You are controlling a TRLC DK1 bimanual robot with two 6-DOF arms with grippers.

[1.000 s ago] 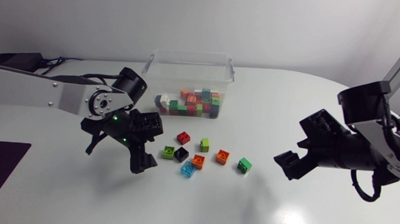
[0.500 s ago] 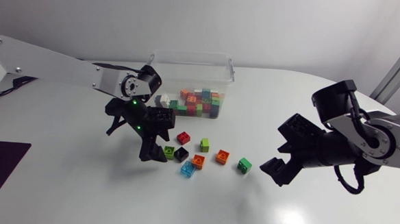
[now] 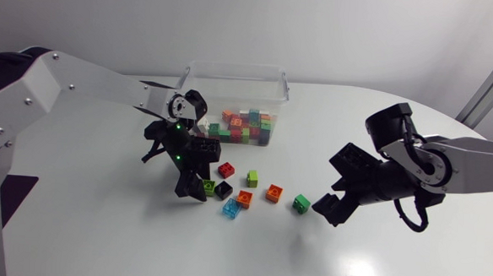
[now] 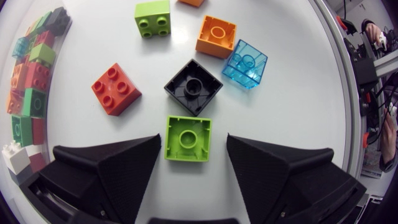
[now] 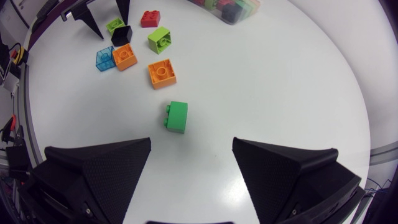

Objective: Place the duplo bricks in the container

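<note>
The left claw stands wide open over the tabletop and holds nothing. A lime-green duplo brick sits squarely between its fingers, with a gap on each side. That brick lies hollow side up. A black brick sits just ahead of it, its corner all but touching. The right claw is equally wide open and empty, with a darker green brick lying on its side just ahead of it. The clear container, with many bricks inside, stands off to one side of the left claw. I'd judge these bricks light, rigid and smooth-walled. The claw should close squarely on two flat opposite walls, or the brick may twist out.
</note>
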